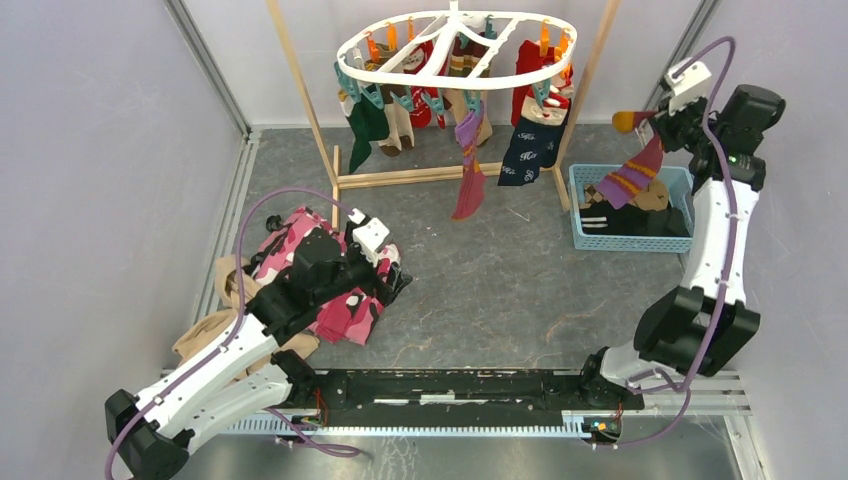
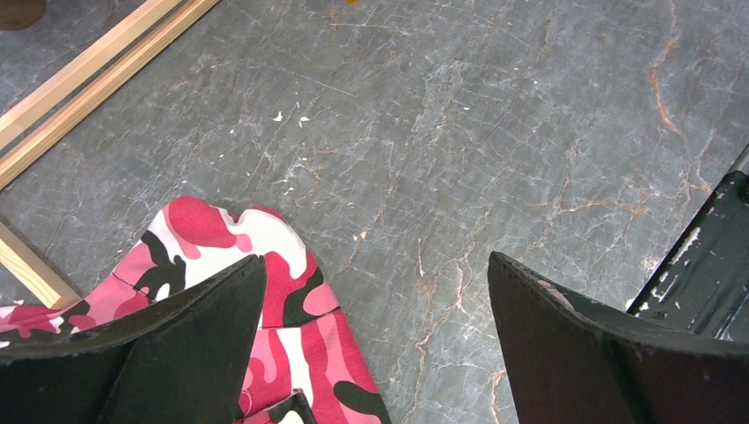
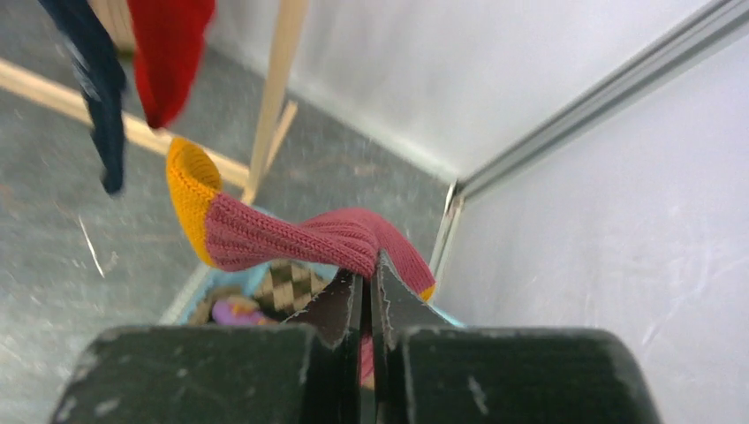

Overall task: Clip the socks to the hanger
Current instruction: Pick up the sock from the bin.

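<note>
The white oval hanger hangs at the back with several socks clipped to it, among them a maroon one and a dark green one. My right gripper is shut on a maroon sock with a yellow toe, raised above the blue basket; in the top view that sock dangles from my right gripper. More socks lie in the basket. My left gripper stands open and holds nothing, low over the floor beside the pink camouflage cloth.
A light wooden rack carries the hanger; its foot bars lie near my left gripper. A tan cloth sits under the left arm. Grey walls close in on both sides, the right one near my right wrist.
</note>
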